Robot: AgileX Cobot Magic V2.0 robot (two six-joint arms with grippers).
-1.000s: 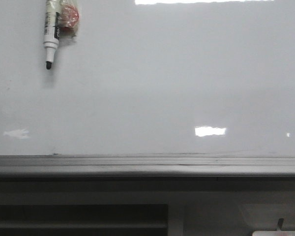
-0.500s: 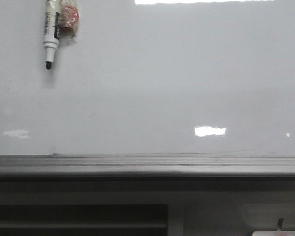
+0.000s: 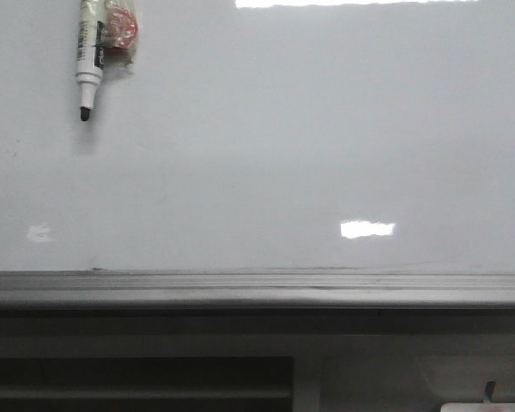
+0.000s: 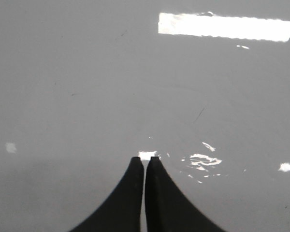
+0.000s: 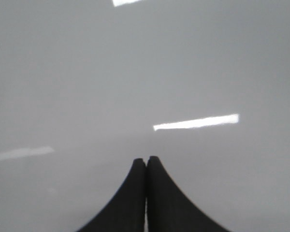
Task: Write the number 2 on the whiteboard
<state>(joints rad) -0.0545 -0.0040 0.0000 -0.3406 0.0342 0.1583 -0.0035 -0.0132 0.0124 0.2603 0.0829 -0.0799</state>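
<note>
Two grippers: the left gripper and the right gripper each show black curved fingers pressed together with nothing between them.
Pen: a white marker pen with a black tip hangs in the upper left of the front view, tip down, on the board. Beside it, touching, is a small clear wrap with something red inside.
Board: the big shiny white-grey whiteboard is flat and smooth, with bright light spots. A grey metal ledge runs along its lower edge.
Number 2: no black stroke shows anywhere yet.
Change: only a pale shine at the lower left has shrunk since a second ago; the pen has not moved.
Meaning: writing looks not started; a gripper must first get the pen.
</note>
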